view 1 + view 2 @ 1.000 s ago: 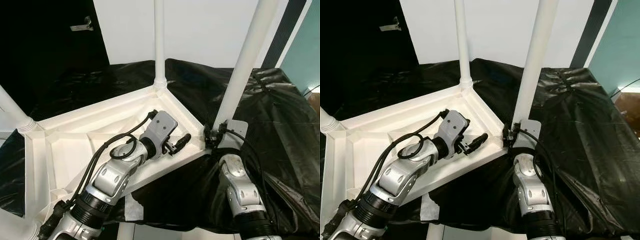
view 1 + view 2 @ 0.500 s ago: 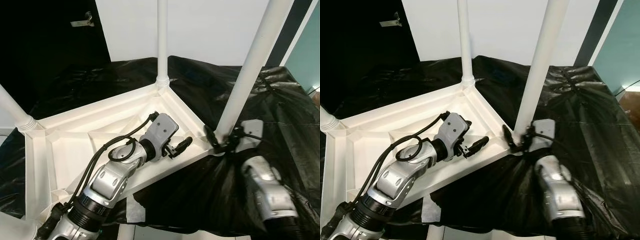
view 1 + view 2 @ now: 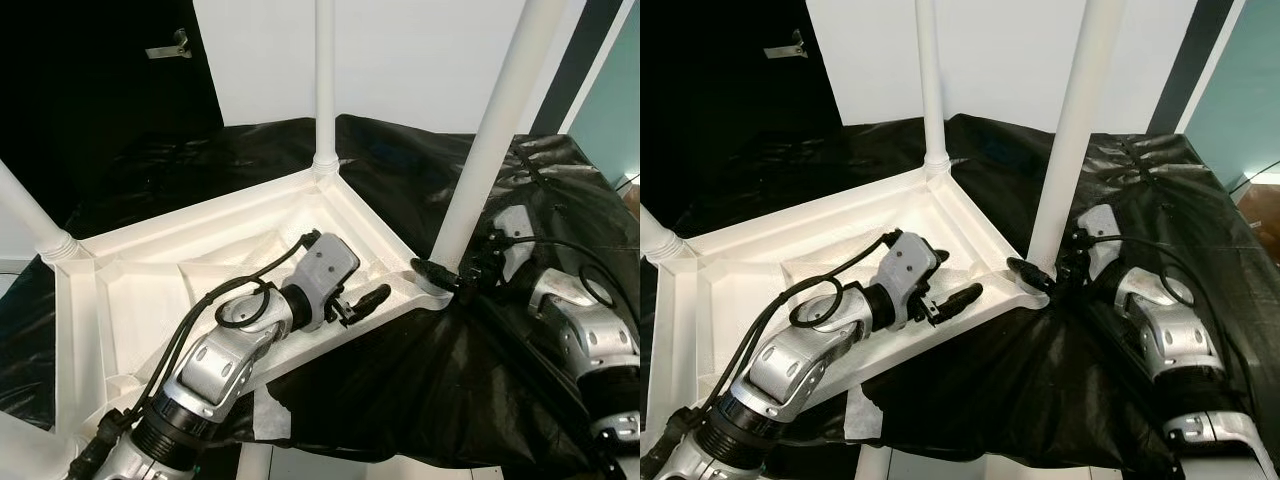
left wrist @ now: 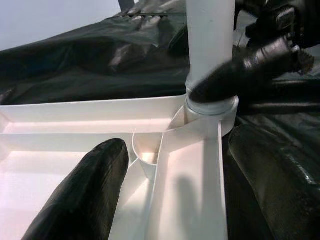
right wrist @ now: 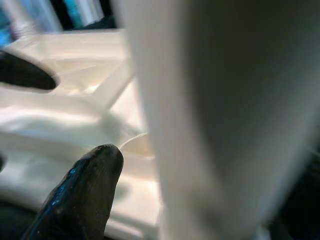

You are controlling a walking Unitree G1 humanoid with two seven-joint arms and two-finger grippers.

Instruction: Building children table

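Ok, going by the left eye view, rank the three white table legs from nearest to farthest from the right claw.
1. Thick leg, right at the right claw, whose fingers flank its base.
2. Thin leg, at the upturned tabletop's far corner.
3. Leg at the left corner, farthest.

An indoor room set up as a makeshift assembly spot — you're not looking at a kitchen or a shop.

You can see a crinkled black plastic sheet [image 3: 560,200] spread as a work surface, a plain white wall [image 3: 420,60] behind it, a teal wall panel [image 3: 618,110] at the right, and a black door with a metal handle [image 3: 166,46] — nothing more tells you the room's use.
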